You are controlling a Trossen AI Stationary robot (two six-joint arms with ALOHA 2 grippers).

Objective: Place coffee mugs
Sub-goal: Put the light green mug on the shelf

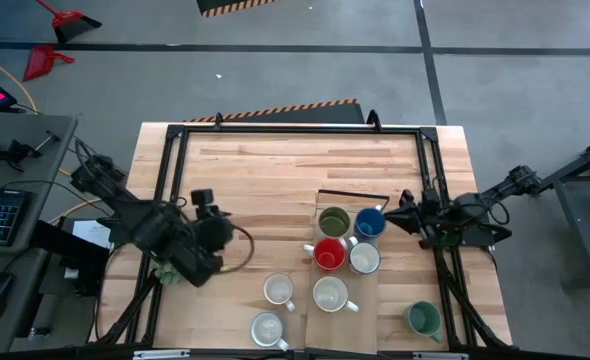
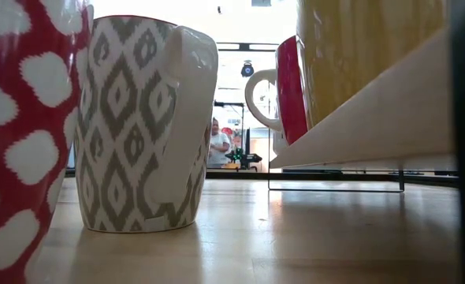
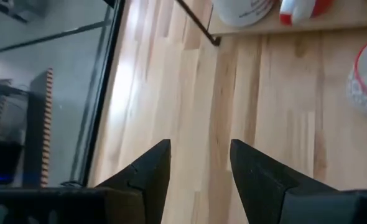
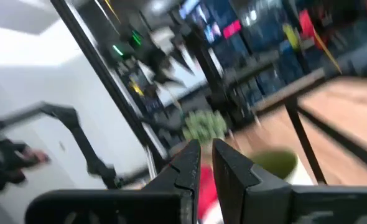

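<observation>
Several coffee mugs stand upright on a brown mat (image 1: 360, 310): olive green (image 1: 333, 221), blue (image 1: 369, 223), red (image 1: 328, 254) and two white ones (image 1: 364, 259), (image 1: 329, 294). Two more white mugs (image 1: 278, 290), (image 1: 268, 328) and a teal green one (image 1: 424, 319) stand on the bare wood. My left gripper (image 3: 199, 152) hangs open over the table's left half (image 1: 218, 240), slanting down, with nothing between its fingers. My right gripper (image 4: 206, 155) stays shut and empty at the right frame post (image 1: 403, 210), beside the blue mug.
A black frame (image 1: 300, 130) runs around the tabletop. A bushy green plant (image 1: 165, 272) sits under my left arm at the left edge. Bare wood lies across the far half (image 1: 275, 170). In the low view a person (image 2: 217, 146) stands far behind the table.
</observation>
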